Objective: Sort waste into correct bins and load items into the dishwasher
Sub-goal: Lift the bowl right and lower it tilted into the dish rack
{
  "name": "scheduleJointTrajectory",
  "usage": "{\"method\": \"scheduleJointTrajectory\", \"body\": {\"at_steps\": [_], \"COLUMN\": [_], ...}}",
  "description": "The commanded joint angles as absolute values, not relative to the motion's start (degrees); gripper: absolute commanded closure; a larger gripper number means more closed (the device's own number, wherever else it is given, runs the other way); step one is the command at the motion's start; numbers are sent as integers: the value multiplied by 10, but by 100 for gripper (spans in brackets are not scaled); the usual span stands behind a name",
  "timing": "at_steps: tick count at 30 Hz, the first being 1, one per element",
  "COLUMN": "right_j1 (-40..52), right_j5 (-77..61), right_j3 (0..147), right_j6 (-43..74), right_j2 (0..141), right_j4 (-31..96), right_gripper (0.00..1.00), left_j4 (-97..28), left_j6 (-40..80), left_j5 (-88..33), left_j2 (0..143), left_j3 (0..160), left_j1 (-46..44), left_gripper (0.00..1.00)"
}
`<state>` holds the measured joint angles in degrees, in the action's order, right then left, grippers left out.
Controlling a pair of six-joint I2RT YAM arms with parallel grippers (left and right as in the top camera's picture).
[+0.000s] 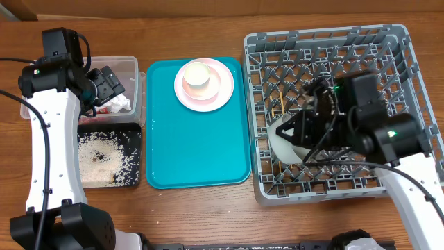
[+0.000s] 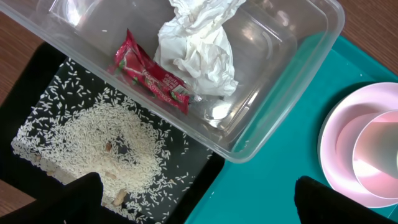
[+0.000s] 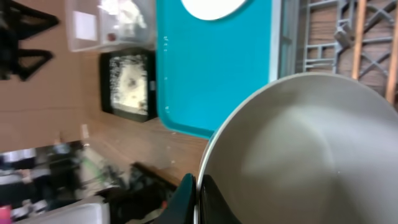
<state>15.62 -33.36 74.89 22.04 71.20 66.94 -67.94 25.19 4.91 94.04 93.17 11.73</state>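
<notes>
My left gripper hangs open and empty over the clear tub, where the tub, the black tray and the teal tray meet. In the tub lie the crumpled white napkin and the red sauce packet. Rice covers the black tray. My right gripper is shut on the rim of a whitish bowl, held tilted inside the grey dish rack. Two chopsticks lie in the rack. The pink plate carries the white cup.
The teal tray lies between the bins and the rack, with the plate at its far end. Bare wooden table runs along the near edge. The right arm's body hangs over the rack's right half.
</notes>
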Motion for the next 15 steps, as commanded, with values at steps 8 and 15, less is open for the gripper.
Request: {"method": "scheduleJointTrajectory", "body": {"at_steps": [8,15], "right_j1": [76,76], "right_j5": [-582,-629], "right_j3": [745,633], "right_j6": [175,178], "right_j2": [702,702], "right_j4": [659,620], "right_gripper": [96,96], "left_j4": [-679,-679], "left_j6": [260,260], "left_j5": [46,46], "left_j2": [942,942], "left_j3": [945,945], "left_j1": [116,116], "left_gripper": [0,0]}}
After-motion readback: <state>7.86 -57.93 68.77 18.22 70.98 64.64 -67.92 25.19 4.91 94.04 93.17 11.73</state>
